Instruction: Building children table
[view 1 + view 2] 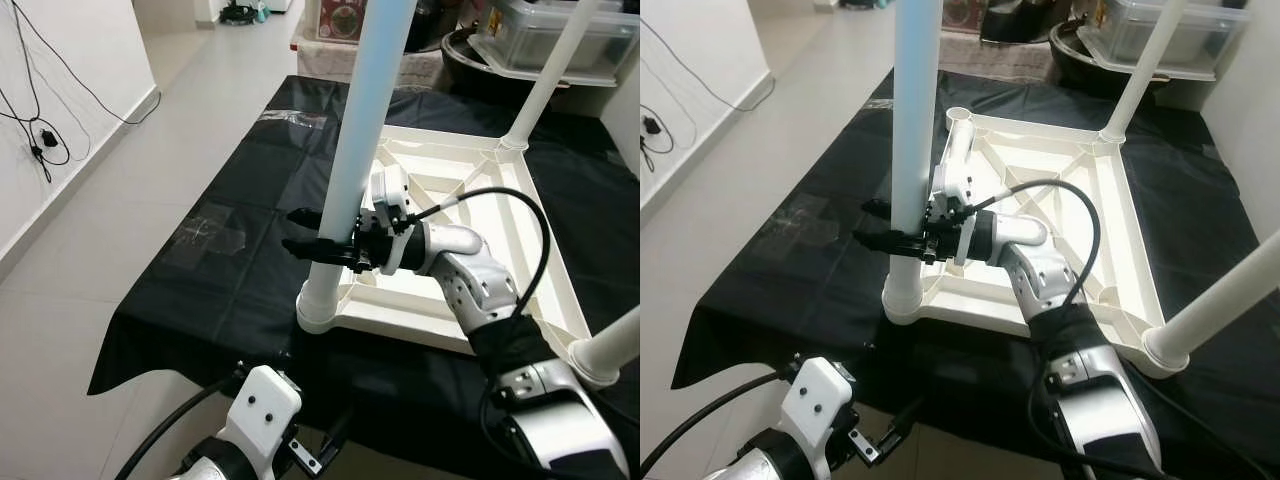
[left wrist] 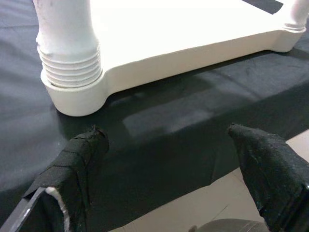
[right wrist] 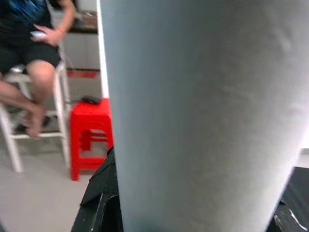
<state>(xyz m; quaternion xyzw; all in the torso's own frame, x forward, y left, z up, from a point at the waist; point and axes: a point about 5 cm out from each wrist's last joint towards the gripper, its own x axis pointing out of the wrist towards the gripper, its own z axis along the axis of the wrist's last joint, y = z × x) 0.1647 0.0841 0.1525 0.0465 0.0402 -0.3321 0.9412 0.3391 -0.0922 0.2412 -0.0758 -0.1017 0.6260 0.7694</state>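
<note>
**Right claw clamped on a table leg at its socket**

The right claw [image 1: 318,243] gripped the pale blue leg [image 1: 365,120] just above its corner socket, probably to turn it home on its thread. The white tabletop [image 1: 450,215] lay upside down on the black cloth [image 1: 250,200] beyond the claw, ribs showing. The left claw [image 2: 169,159] hung wide open, empty, near that socket, at the cloth's edge.

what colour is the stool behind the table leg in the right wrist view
Red, clearest in the right wrist view, beside the white table leg held by the right gripper.
</note>
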